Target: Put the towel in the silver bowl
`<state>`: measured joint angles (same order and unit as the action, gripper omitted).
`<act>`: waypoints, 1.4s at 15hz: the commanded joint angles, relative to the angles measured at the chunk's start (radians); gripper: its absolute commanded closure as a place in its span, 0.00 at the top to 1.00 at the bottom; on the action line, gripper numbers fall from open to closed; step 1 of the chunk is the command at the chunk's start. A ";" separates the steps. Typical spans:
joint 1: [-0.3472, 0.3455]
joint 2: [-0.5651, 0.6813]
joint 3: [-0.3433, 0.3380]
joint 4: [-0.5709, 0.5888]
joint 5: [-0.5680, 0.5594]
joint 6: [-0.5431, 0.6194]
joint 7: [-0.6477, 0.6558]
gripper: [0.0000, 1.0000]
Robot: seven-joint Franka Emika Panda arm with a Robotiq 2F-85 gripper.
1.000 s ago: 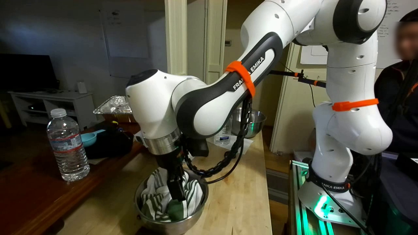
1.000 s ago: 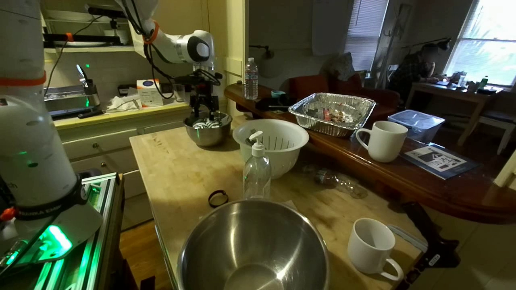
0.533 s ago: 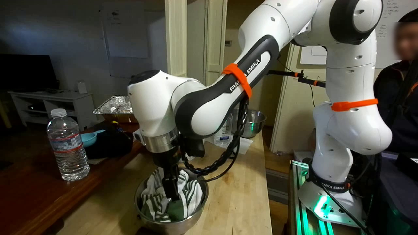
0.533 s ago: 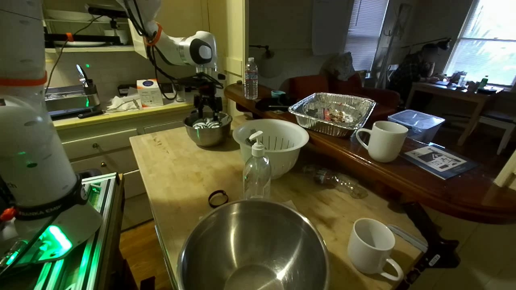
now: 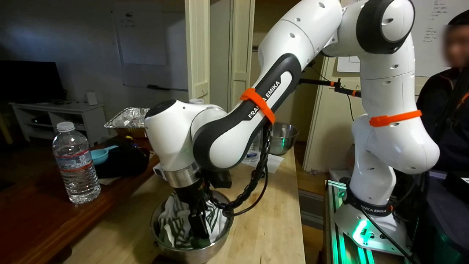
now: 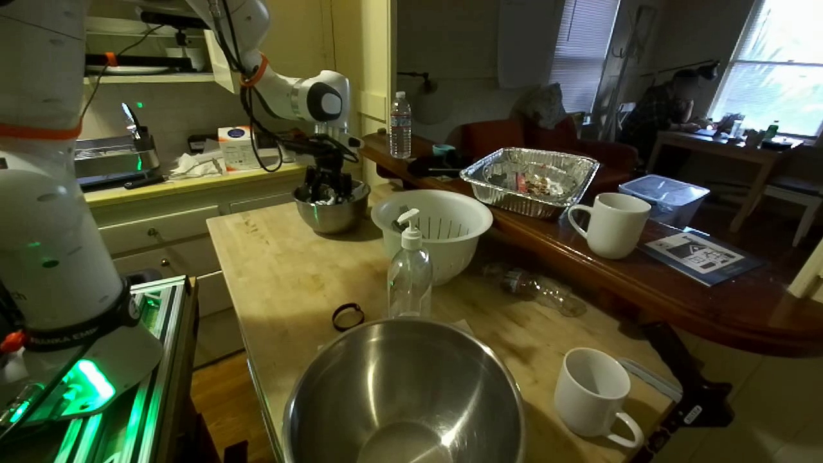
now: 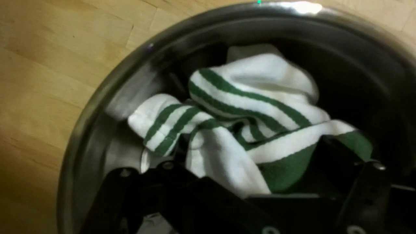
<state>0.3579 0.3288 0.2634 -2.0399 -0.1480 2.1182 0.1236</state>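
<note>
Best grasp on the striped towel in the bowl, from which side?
Probably pinch the towel at its bunched middle folds, from straight above: the open gripper straddles them, while the bowl rings the towel, its wall likely blocking a side approach.

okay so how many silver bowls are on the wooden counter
2. The first bowl, with the striped towel inside, stands at one end of the counter; the second bowl stands toward the opposite end, near the clear pump bottle. Others could be hidden from these cameras.
</note>
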 commanded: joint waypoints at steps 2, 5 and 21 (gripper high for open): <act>0.005 0.095 -0.010 0.054 -0.008 -0.016 -0.021 1.00; 0.007 0.153 -0.017 0.105 -0.005 -0.044 -0.029 1.00; 0.012 -0.176 0.016 0.048 -0.062 -0.177 0.023 1.00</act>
<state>0.3651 0.2484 0.2897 -1.9238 -0.1647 1.8848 0.0699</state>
